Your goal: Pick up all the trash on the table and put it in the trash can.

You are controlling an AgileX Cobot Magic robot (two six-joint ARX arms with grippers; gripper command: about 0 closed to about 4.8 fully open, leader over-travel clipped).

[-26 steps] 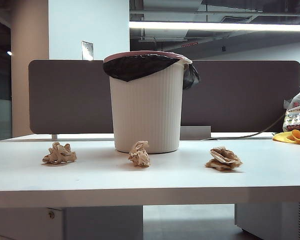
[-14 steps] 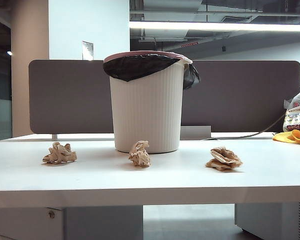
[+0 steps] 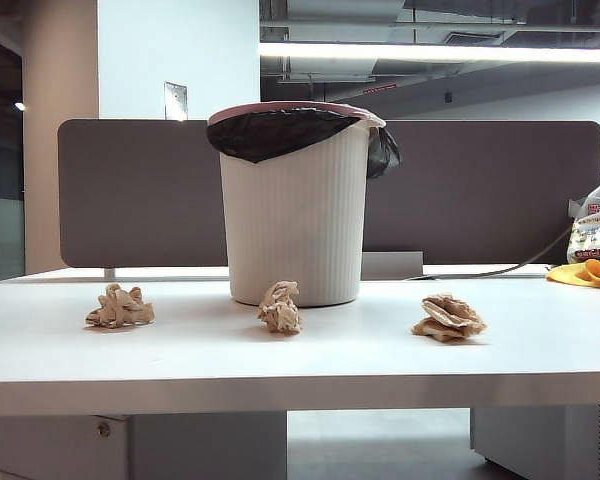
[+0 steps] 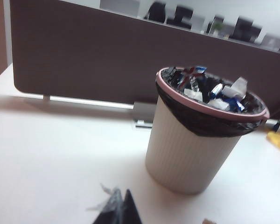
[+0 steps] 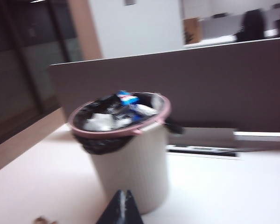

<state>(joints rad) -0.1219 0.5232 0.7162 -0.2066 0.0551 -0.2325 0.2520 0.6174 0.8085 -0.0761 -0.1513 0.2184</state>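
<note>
Three crumpled tan paper wads of trash lie on the white table point(image 3: 340, 358): one on the left point(image 3: 120, 307), one in the middle point(image 3: 279, 307) in front of the trash can, one on the right point(image 3: 448, 317). The white ribbed trash can point(image 3: 295, 220) with a black liner stands at the centre back. Neither gripper shows in the exterior view. My left gripper point(image 4: 122, 199) is shut and empty, above the table short of the trash can point(image 4: 191, 144). My right gripper point(image 5: 123, 195) is shut and empty, in front of the trash can point(image 5: 130, 158). A wad's edge point(image 5: 44, 219) peeks in at the frame's border.
A grey-brown divider panel point(image 3: 130, 190) runs along the table's back. A printed plastic bag point(image 3: 592, 230) and a yellow cloth point(image 3: 585, 273) sit at the far right. Wrappers point(image 4: 210, 88) fill the bin up to its rim.
</note>
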